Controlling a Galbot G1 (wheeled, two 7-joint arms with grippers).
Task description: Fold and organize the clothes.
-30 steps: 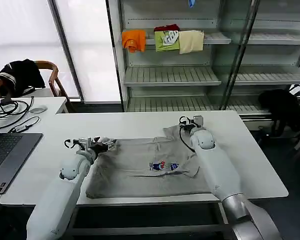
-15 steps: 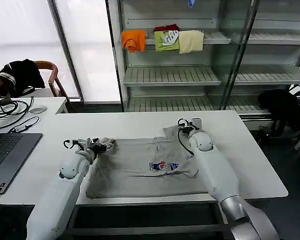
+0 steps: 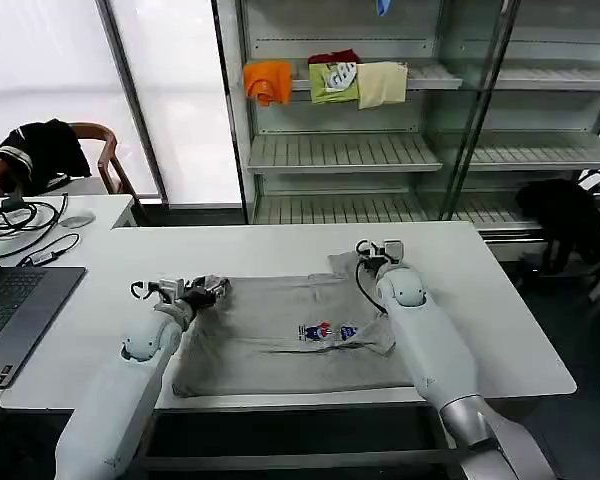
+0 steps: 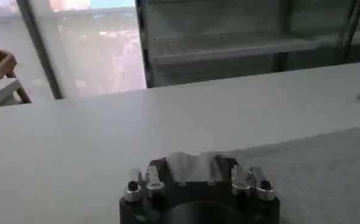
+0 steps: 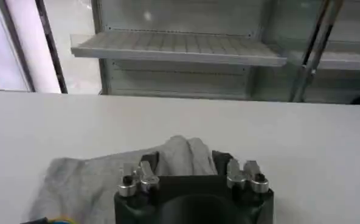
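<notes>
A grey-taupe shirt (image 3: 270, 345) lies spread on the white table (image 3: 500, 330), its small multicoloured chest print (image 3: 326, 331) facing up. At the shirt's far left corner, my left gripper (image 3: 210, 290) is shut on a bunch of the fabric. My right gripper (image 3: 373, 249) is shut on the bunched cloth at the far right corner. In the left wrist view the gripper (image 4: 192, 165) has grey cloth pinched between its fingers, with the shirt (image 4: 320, 164) trailing off to one side. The right wrist view shows the gripper (image 5: 185, 159) holding a puckered fold of the shirt (image 5: 83, 179).
A laptop (image 3: 10, 310) and cables (image 3: 25, 225) sit on the desk at the left. A chair with a black garment (image 3: 42, 148) stands behind it. The shelf unit (image 3: 340, 150) beyond the table holds orange, green and cream garments (image 3: 325, 80). Another black garment (image 3: 565, 215) lies at the right.
Both grippers lowered slightly and closed on the shirt corners. The right one came a little nearer and leftward, the left one hardly moved sideways.
</notes>
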